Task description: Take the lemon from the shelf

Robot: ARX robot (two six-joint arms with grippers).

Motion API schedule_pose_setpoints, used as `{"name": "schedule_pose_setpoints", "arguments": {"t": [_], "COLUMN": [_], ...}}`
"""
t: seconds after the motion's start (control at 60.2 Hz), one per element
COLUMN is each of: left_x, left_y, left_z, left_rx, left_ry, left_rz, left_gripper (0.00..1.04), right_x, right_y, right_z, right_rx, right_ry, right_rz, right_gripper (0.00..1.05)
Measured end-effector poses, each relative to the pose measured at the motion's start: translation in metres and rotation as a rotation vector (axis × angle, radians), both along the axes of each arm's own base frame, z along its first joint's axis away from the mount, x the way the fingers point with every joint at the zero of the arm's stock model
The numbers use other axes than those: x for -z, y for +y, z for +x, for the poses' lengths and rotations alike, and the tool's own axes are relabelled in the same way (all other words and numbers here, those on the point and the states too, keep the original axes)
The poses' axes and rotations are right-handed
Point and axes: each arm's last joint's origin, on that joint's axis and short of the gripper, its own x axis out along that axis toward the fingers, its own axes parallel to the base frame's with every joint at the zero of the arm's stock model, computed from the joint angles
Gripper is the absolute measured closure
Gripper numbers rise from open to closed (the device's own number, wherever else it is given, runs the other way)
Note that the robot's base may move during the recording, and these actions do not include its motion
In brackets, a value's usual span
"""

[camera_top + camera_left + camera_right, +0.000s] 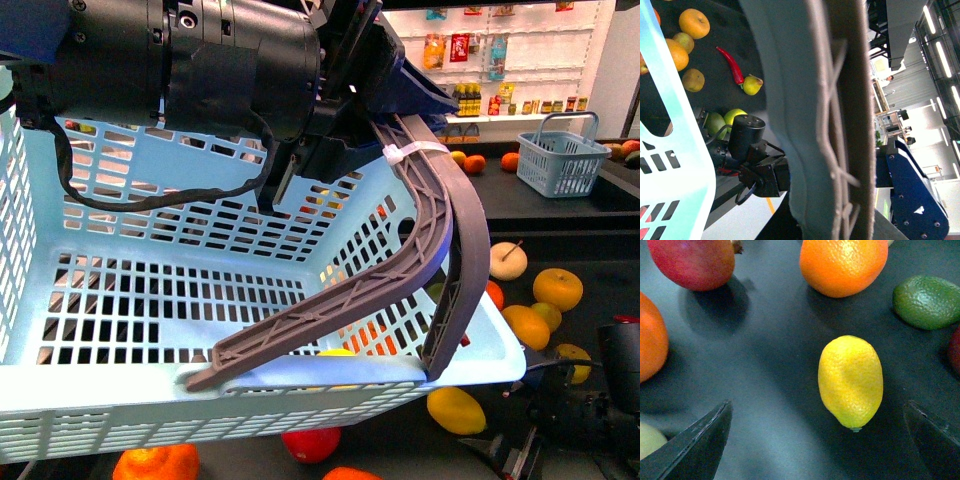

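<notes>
The lemon (850, 380), bright yellow and oval, lies on the shelf's dark tray (770, 365). My right gripper (815, 445) is open just above it, with one fingertip (695, 445) to each side, and the lemon is just ahead of the gap, untouched. In the front view the lemon (455, 410) lies low at the right, beside my right gripper (520, 458). My left gripper (385, 110) is shut on the grey basket handle (440, 230) and holds the light blue basket (150, 300) up. The handle (840, 125) fills the left wrist view.
Round the lemon lie an orange (842, 265), an avocado (927, 300), a red fruit (692, 262) and another orange (650, 337). More fruit (557, 288) lies on the tray at the right. A small blue basket (560, 160) stands on the upper tier.
</notes>
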Motion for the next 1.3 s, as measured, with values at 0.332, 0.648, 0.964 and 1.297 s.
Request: {"name": "schedule_pose_setpoints", "arguments": {"t": [0.332,0.648,0.964,1.297], "left_x": [0.000,0.000,0.000,0.000], "left_y": [0.000,0.000,0.000,0.000], "left_z": [0.000,0.000,0.000,0.000], "left_rx": [0.000,0.000,0.000,0.000], "left_ry": [0.000,0.000,0.000,0.000], "left_rz": [0.000,0.000,0.000,0.000], "left_gripper": [0.97,0.97,0.97,0.97], "right_x": [0.030,0.040,0.046,0.045], "right_y": [0.011,0.011,0.016,0.014], "right_z": [0.029,0.047,0.054,0.051], "right_rx": [0.049,0.093,0.137,0.176], "right_ry": [-0.046,-0.072,-0.020,0.008], "right_rz": [-0.075,-0.090,-0.058,-0.039], "right_gripper": [0.02,0.02,0.20,0.54]}}
